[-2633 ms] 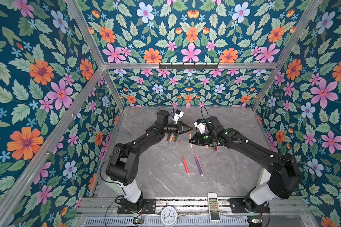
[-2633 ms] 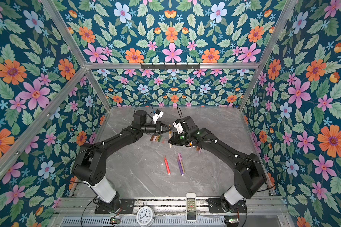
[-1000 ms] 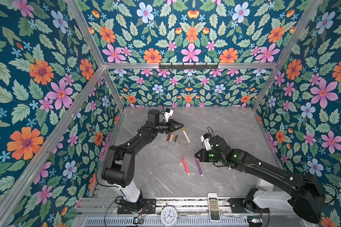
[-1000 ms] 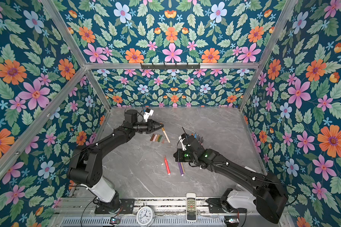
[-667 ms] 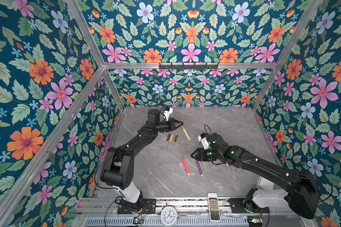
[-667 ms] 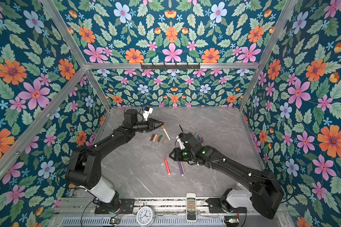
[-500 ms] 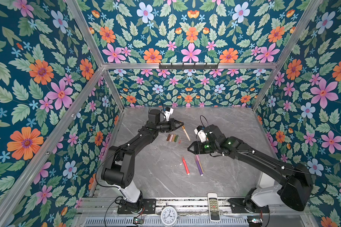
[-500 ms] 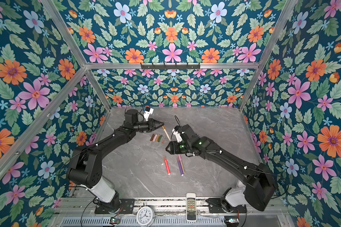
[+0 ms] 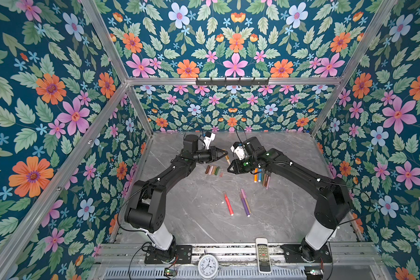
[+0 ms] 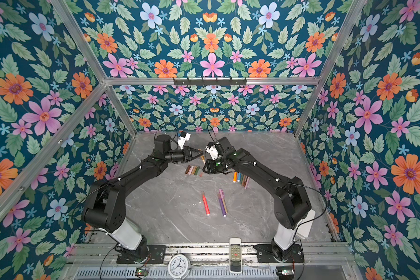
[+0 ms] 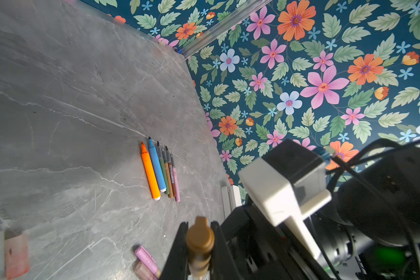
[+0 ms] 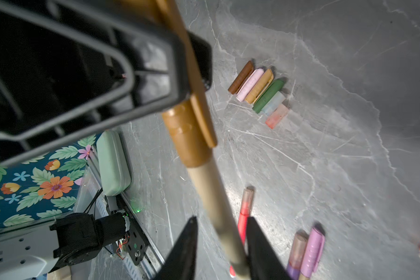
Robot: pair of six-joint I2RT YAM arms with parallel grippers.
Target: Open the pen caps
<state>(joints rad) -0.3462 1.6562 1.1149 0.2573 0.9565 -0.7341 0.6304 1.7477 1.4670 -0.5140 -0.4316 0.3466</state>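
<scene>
Held pen: a tan pen (image 12: 210,191) hangs in the air between the two arms, above the far middle of the grey table (image 9: 199,228).
Left claw: the left gripper (image 9: 224,153) is clamped on the pen's ochre cap (image 12: 187,135), which is still seated on the barrel.
Right claw: the right gripper (image 12: 222,219) has its jaws still open around the tan barrel, closing. The wrist view is blurred there, but a gap shows beside the barrel, so it is not yet a grip.
Step in hand: probably readying the pull-apart, one arm on the cap and one closing on the body.
Done: six loose caps (image 12: 258,93) lie side by side in a row (brown, pink, tan, green and two translucent), on the table below the grippers. The uncapped pens (image 11: 159,169), tips bare, lie in their own row near the right arm.
Left to do: the red pen (image 12: 244,208), the purple pen (image 12: 297,249) and the lilac-capped pen (image 12: 313,247) touching it all keep their caps. They lie mid-table, well apart from both rows.
Containers: none shows; caps and pens lie straight on the table.
Progress: past halfway, I judge, with four caps to go counting the held one.
</scene>
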